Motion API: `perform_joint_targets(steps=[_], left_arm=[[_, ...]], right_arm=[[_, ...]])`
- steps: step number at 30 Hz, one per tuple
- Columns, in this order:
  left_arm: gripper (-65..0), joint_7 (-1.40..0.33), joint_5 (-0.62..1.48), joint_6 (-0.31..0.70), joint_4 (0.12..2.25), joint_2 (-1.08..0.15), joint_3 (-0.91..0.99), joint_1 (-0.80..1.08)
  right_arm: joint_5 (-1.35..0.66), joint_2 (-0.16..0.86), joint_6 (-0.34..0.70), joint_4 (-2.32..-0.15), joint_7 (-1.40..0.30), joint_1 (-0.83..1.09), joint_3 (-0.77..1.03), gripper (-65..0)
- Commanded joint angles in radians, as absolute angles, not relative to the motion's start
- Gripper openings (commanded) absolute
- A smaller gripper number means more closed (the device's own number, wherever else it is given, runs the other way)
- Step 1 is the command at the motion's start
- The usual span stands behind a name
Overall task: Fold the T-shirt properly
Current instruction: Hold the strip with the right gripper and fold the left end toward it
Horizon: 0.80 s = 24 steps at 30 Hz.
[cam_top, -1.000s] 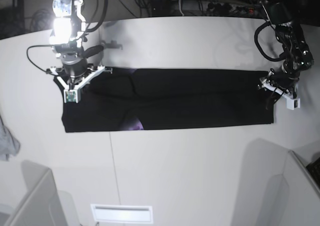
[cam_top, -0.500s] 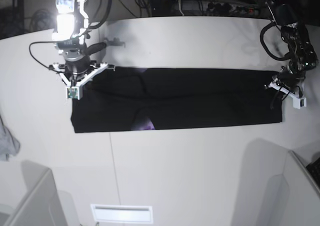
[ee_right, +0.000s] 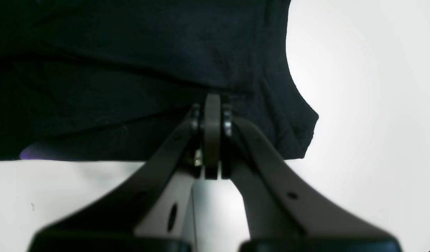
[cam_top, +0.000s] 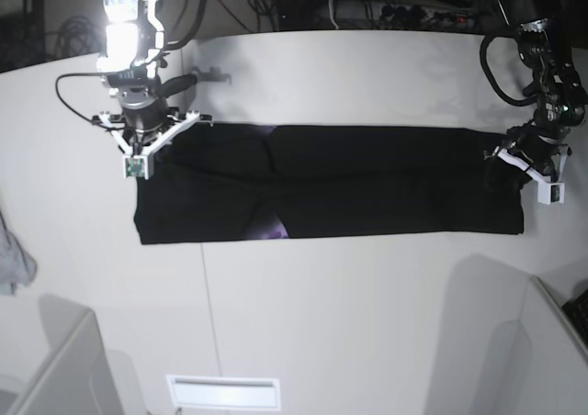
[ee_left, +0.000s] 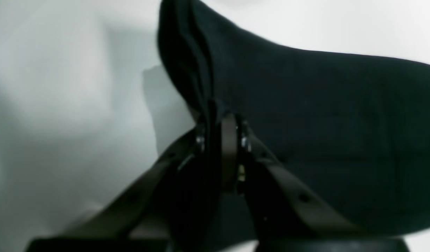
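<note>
The black T-shirt [cam_top: 367, 181] lies as a long folded band across the white table [cam_top: 322, 314]. A bit of purple print [cam_top: 268, 229] peeks out at its front edge. My right gripper [cam_top: 144, 147], on the left of the base view, is shut on the band's far-left corner; in the right wrist view its fingertips [ee_right: 212, 105] pinch the T-shirt [ee_right: 131, 70]. My left gripper [cam_top: 516, 158] is at the band's right end. In the left wrist view it [ee_left: 220, 120] is shut on a raised fold of the T-shirt [ee_left: 306, 105].
A grey cloth [cam_top: 13, 261] hangs at the table's left edge. Grey partitions [cam_top: 64, 369] rise at the front left and front right [cam_top: 551, 351]. A white slotted plate [cam_top: 223, 392] sits at the front. Cables [cam_top: 303, 2] run behind the table.
Both arms and the T-shirt band have shifted to the right in the base view. The left gripper has closed on the band's right end.
</note>
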<state>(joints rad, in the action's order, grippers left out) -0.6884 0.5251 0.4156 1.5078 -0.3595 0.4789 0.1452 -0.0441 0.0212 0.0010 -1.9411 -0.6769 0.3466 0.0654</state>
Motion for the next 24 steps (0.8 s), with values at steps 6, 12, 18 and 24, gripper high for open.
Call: perform_joint_targets(steps=[6, 12, 18, 24], left_arm=[[-65.0, -0.667, 0.538, 0.36, 1.621, -0.335, 0.435, 0.171], [-65.0, -0.667, 0.539, 0.295, 1.702, -0.329, 0.317, 0.188], [-65.0, -0.667, 0.539, 0.278, 1.721, -0.288, 0.231, 0.18], [-65.0, -0.667, 0.539, 0.278, 1.722, -0.259, 0.165, 0.17]], right_arm=[[-0.042, 0.024, 0.001, -1.96, -0.654, 0.34, 0.068, -65.0], [-0.042, 0.024, 0.001, -1.96, -0.654, 0.34, 0.07, -65.0], [-0.042, 0.024, 0.001, -1.959, -0.654, 0.34, 0.073, -65.0], [-0.042, 0.024, 0.001, -1.959, -0.654, 0.34, 0.076, -65.0]])
